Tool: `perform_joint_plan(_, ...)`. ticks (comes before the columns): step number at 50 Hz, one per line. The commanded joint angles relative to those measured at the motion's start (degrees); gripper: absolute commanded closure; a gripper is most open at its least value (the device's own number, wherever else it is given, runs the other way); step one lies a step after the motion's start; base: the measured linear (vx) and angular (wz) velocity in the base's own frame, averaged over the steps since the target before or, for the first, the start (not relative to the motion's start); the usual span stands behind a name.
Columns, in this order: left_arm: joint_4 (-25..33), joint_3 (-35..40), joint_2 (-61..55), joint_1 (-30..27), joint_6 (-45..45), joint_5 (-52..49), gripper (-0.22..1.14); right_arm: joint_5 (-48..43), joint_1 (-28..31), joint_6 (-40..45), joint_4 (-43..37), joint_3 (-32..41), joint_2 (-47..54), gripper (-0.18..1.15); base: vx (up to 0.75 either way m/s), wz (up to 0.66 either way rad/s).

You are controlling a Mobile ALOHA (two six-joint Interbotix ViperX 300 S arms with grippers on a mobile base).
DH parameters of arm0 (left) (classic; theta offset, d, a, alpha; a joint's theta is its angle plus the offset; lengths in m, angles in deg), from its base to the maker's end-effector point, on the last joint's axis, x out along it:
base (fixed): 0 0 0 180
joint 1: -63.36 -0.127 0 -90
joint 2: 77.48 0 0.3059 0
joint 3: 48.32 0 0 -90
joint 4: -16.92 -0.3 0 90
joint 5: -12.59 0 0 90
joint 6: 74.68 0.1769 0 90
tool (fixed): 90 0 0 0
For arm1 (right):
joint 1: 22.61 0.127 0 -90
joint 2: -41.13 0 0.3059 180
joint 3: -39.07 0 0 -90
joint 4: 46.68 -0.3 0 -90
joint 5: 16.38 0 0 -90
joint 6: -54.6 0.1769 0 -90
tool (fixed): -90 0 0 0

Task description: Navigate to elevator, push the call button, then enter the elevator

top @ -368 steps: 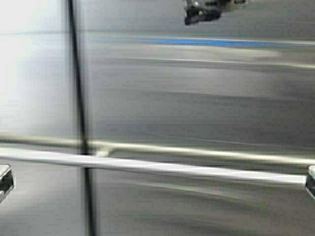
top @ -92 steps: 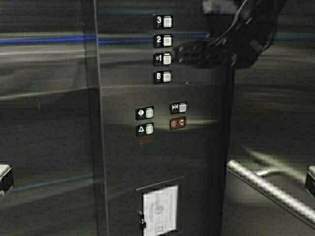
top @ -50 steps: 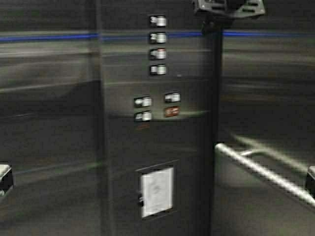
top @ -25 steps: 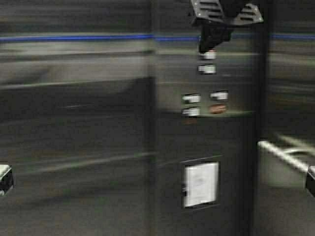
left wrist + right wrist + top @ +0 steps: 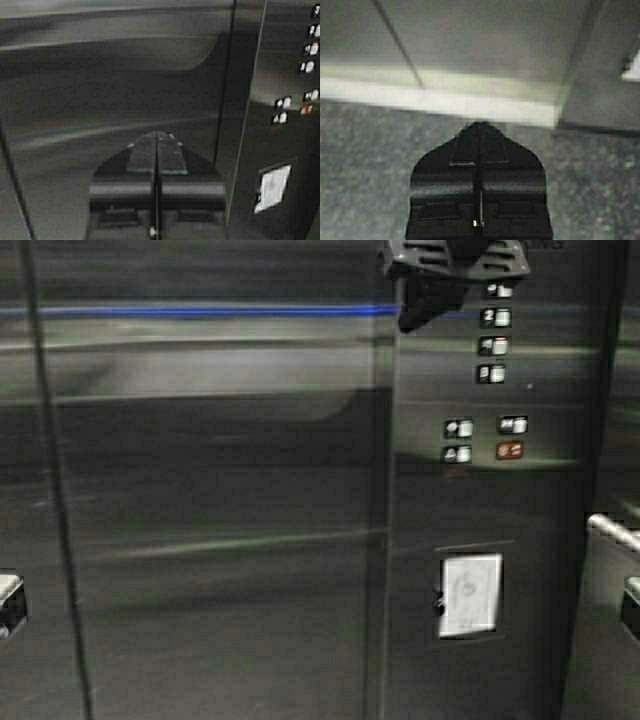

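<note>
Both tools pressed closed inside the elevator (image 5: 220,490); handrail (image 5: 612,532) cut off.

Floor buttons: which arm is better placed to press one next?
Left, probably. The left pincer is shut and faces the steel wall, with the floor buttons in its view. The right pincer points down at the floor.

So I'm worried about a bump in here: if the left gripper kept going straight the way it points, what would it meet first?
Probably the brushed steel elevator wall. The shut left gripper points at it, beside the button panel; the gap is unclear.
</note>
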Motion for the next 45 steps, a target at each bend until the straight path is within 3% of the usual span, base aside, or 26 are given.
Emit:
perform_joint_plan(1,-0.1,1.5,-0.5,-0.1,0.0,0.3,0.89,-1.2,-0.1,-0.1,0.0,1.5,-1.3,0.92,-0.23,0.08)
perform_joint_plan(29,0.0,3.3,-6.1,-0.1,0.1,0.4,0.89,-3.8,-0.1,-0.4,0.8,0.7,-4.4,0.92,-0.22,0.19)
perform_joint_plan(45,0.1,3.4,-6.6,-0.1,-0.3,0.3,0.89,-4.9,-0.1,-0.4,0.9,-3.4,-10.4,0.92,-0.09,0.33)
